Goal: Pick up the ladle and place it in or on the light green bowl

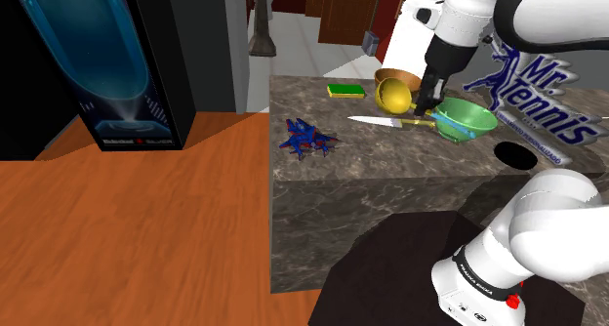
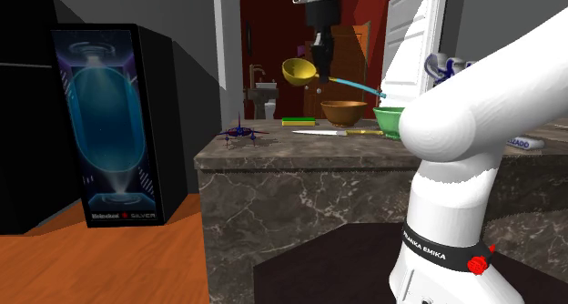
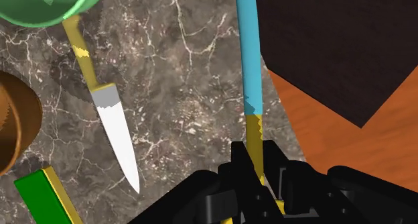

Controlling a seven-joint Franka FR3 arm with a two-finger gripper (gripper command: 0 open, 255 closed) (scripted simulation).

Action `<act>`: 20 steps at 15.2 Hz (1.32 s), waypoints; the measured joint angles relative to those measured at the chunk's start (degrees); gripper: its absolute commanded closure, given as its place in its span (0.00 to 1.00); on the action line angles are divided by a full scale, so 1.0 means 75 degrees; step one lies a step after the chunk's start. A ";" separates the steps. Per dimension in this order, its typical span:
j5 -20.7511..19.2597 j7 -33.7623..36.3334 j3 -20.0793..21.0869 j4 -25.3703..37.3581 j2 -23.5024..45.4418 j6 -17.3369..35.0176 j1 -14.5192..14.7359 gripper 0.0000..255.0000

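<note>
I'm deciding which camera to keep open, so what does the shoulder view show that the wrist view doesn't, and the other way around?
Shoulder view's extras: the ladle's yellow cup, a blue toy jet, a black cabinet with a blue screen, and a Mr. Tennis sign. Wrist view's extras: a close-up of the ladle's handle clasped in the gripper. Both share the green bowl, the knife, the brown bowl, the green-and-yellow sponge and the marble counter.
</note>
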 measured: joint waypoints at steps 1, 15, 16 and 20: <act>-0.0100 -0.0147 -0.0140 0.0042 0.0008 -0.0006 -0.0060 1.00; -0.1804 -0.2721 -0.2769 0.0388 0.0244 0.0523 -0.1014 1.00; -0.1918 -0.2922 -0.2983 0.0453 0.0315 0.0595 -0.1071 1.00; -0.2232 -0.3609 -0.3743 0.0875 0.0796 0.0897 -0.1174 1.00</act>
